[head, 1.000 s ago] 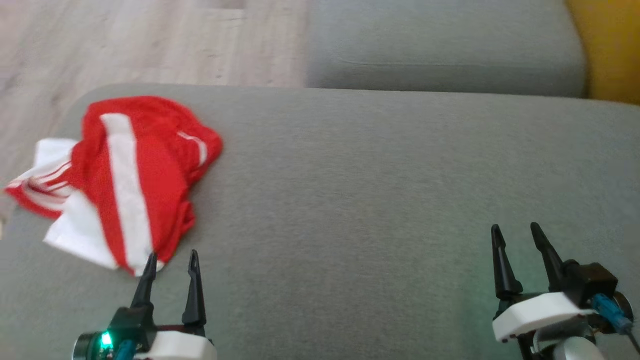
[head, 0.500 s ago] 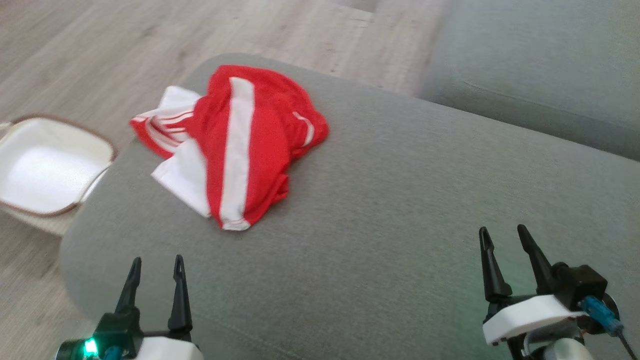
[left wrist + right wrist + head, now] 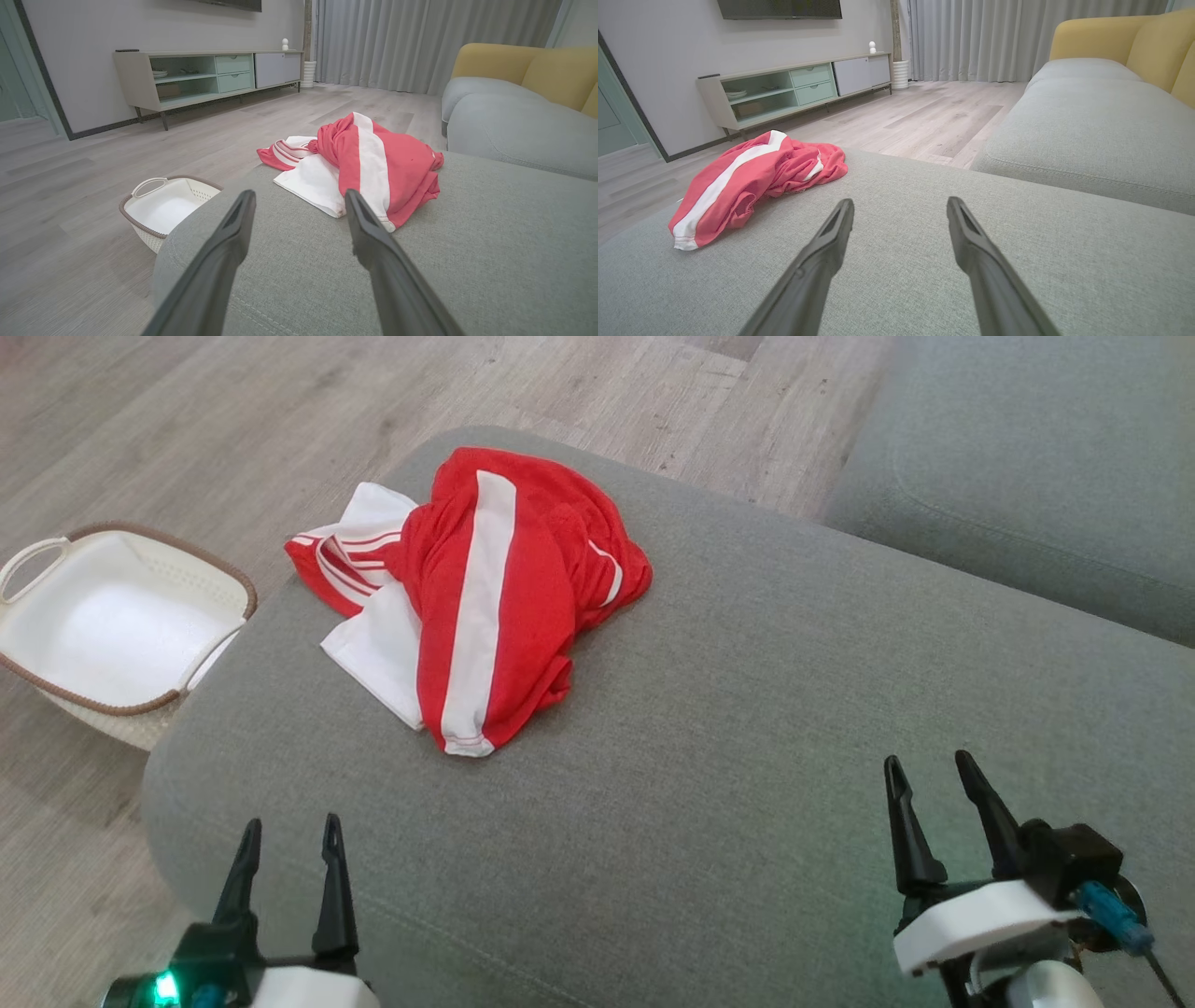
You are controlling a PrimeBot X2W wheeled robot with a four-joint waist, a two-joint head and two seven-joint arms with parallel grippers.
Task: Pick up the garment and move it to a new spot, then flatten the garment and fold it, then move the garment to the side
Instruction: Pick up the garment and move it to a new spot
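Observation:
A crumpled red garment with white stripes (image 3: 485,588) lies near the far left corner of the grey ottoman (image 3: 747,709), one sleeve draping over its edge. It also lies ahead in the left wrist view (image 3: 373,163) and to the left in the right wrist view (image 3: 752,182). My left gripper (image 3: 289,835) hovers open over the ottoman's near left edge, short of the garment, nothing between its fingers. Far off at the lower right, my right gripper (image 3: 929,775) is open and empty too.
A white basket with a brown rim (image 3: 112,625) stands on the wooden floor left of the ottoman. A grey sofa seat (image 3: 1027,476) lies beyond at the right, with yellow cushions (image 3: 523,65). A low TV cabinet (image 3: 205,77) lines the far wall.
The head camera has swung left, so the garment sits nearer the picture's middle and the basket has come into view. The garment lies as before; both grippers stay open.

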